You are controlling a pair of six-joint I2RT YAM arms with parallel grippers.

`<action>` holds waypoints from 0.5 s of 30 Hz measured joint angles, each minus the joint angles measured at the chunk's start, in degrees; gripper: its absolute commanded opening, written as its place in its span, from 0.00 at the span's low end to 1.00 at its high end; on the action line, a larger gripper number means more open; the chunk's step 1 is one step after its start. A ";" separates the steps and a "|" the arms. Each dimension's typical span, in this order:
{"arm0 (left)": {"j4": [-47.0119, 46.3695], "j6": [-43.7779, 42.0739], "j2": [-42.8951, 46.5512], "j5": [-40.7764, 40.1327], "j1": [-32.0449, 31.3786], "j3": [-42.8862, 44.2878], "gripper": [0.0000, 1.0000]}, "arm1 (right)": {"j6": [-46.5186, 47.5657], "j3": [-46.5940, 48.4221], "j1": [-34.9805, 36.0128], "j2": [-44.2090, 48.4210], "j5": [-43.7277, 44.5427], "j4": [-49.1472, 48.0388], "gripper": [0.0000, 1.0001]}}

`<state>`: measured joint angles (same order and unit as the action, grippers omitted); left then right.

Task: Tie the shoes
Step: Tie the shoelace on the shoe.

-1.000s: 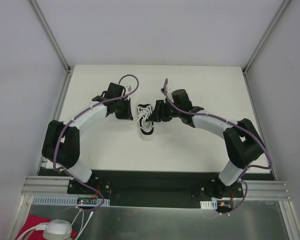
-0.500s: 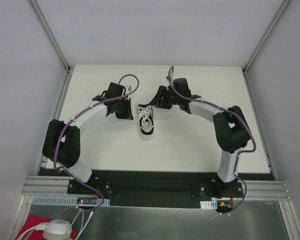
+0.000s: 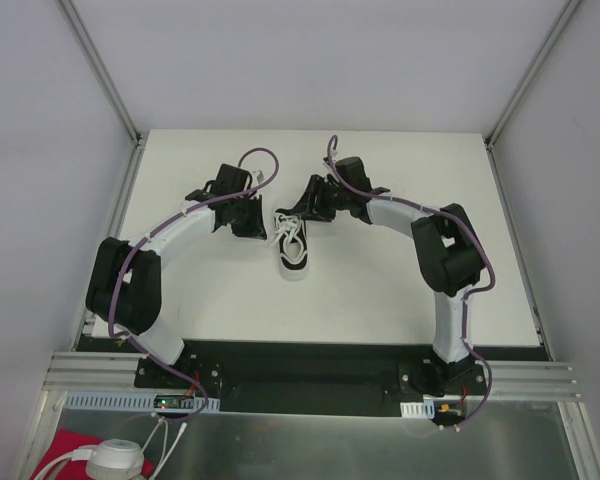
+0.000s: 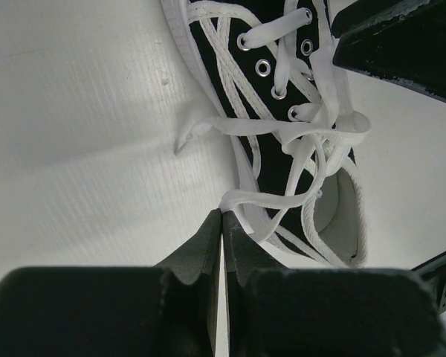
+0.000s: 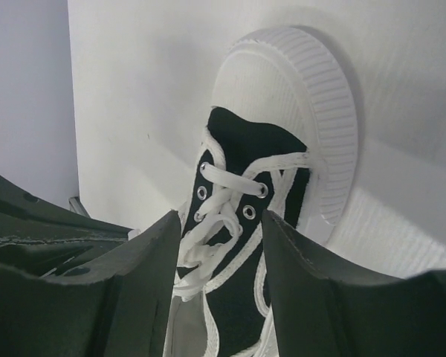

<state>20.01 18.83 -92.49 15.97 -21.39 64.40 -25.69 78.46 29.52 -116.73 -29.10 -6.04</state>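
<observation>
The small black canvas sneaker with white sole (image 3: 294, 256) lies on the white worktop (image 3: 400, 290) at the centre of the top view, toe toward the top edge. The left end effector (image 4: 221, 217) is pressed fully closed, a bend of thin white lace (image 4: 262, 199) at its tips; whether it is pinched I cannot tell. The right end effector (image 5: 221, 224) stands about half open above the eyelets, gripping nothing.
</observation>
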 measured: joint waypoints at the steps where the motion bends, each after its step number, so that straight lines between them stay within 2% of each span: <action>1: 0.00 0.00 0.00 0.00 0.00 0.00 0.00 | -0.02 0.24 0.13 -0.09 -0.17 -0.13 0.47; 4: 0.00 0.00 0.00 0.00 0.00 0.00 0.00 | -0.28 0.85 0.76 -0.20 -0.74 -0.09 0.43; 7: 0.00 -0.02 0.00 -0.04 0.00 0.00 0.00 | -0.39 1.92 1.16 -0.85 -1.62 -0.13 0.32; 8: 0.02 -0.02 0.00 -0.04 0.00 0.00 0.00 | -0.50 2.23 1.29 -1.11 -1.81 -0.15 0.25; 10: 0.02 -0.02 0.00 -0.07 -0.02 0.00 0.00 | -0.68 2.38 1.46 -1.53 -1.95 -0.15 0.22; 14: 0.02 -0.02 0.00 -0.09 0.00 0.00 0.00 | -0.83 2.32 1.49 -1.77 -2.03 -0.15 0.04; 15: 0.02 -0.04 0.00 -0.09 0.00 0.00 0.00 | -0.87 2.32 1.49 -1.77 -2.01 -0.28 0.02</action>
<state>20.03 18.79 -92.49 15.88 -21.39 64.40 -26.57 80.77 31.00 -118.50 -31.11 -6.33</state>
